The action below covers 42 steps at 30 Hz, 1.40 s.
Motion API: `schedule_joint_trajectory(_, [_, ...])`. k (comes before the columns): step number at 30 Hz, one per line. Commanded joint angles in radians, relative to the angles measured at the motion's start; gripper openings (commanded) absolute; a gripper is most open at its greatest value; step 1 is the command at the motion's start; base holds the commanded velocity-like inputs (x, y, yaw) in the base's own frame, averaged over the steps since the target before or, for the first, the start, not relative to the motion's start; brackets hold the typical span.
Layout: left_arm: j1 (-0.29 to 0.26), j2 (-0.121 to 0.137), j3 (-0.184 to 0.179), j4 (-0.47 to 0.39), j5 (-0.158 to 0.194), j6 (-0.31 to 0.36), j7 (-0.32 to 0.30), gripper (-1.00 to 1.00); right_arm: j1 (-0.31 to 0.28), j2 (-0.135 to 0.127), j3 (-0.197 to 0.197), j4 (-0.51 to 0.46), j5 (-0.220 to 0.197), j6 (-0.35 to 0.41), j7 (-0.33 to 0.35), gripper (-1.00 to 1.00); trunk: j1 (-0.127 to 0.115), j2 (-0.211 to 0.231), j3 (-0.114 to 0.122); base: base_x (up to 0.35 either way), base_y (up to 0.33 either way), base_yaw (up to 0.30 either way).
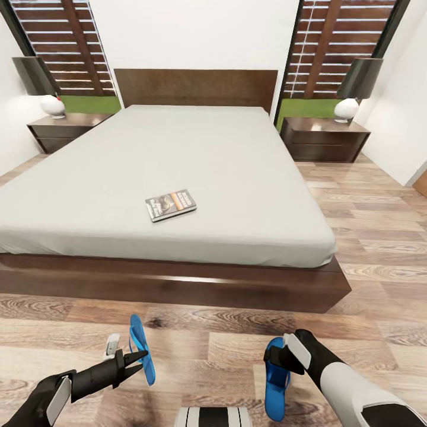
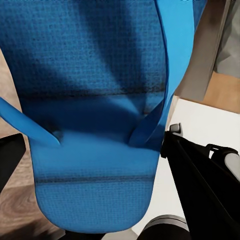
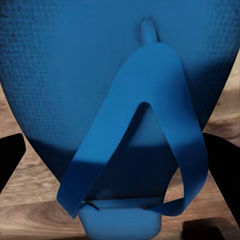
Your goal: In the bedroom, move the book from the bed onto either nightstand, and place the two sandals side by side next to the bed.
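Each hand holds one bright blue sandal above the wood floor at the foot of the bed (image 1: 178,148). My left gripper (image 1: 139,359) is shut on the left sandal (image 1: 140,344), which stands on edge; up close its sole (image 2: 95,100) shows beside a dark finger (image 2: 200,185). My right gripper (image 1: 280,358) is shut on the right sandal (image 1: 275,388), whose strap (image 3: 145,130) shows between two dark fingers (image 3: 226,165). The book (image 1: 171,205) lies flat on the grey mattress near its foot end. A nightstand stands on each side of the headboard, left (image 1: 62,131) and right (image 1: 323,141).
Each nightstand carries a dark-shaded lamp, left (image 1: 41,83) and right (image 1: 354,86). The bed's dark wooden frame (image 1: 178,284) runs across in front of me. Plank floor (image 1: 379,237) stretches along the bed's right side. My own base (image 1: 213,417) shows at the bottom edge.
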Motion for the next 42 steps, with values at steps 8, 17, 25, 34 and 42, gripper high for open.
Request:
schedule_joint_trajectory(8, [0.000, 0.000, 0.001, 0.001, 0.001, 0.005, -0.002, -1.00, 0.000, -0.001, 0.007, -0.002, -0.011, 0.003, -0.008, -1.00, 0.000, 0.000, -0.001, 0.020, 0.000, 0.000])
schedule_joint_trajectory(17, [0.000, 0.001, 0.002, 0.002, 0.000, 0.005, -0.001, -1.00, 0.000, -0.001, 0.007, -0.002, -0.012, 0.003, -0.007, -1.00, 0.000, 0.000, -0.001, 0.079, 0.000, 0.000])
schedule_joint_trajectory(25, [0.000, 0.001, 0.002, 0.002, 0.000, 0.005, -0.001, -1.00, 0.000, -0.002, 0.007, -0.002, -0.013, 0.002, -0.007, -1.00, 0.000, 0.000, -0.001, 0.097, 0.000, 0.000])
schedule_joint_trajectory(34, [0.000, 0.003, 0.002, 0.002, 0.000, 0.005, -0.002, -1.00, 0.000, -0.001, 0.007, -0.002, -0.012, -0.001, -0.008, -1.00, 0.000, 0.000, -0.001, 0.044, 0.000, 0.000])
schedule_joint_trajectory(42, [0.000, -0.001, 0.000, 0.002, -0.001, 0.005, -0.001, -1.00, -0.001, -0.003, 0.007, -0.008, -0.013, 0.025, -0.006, -1.00, 0.000, 0.000, -0.001, 0.002, 0.000, 0.000])
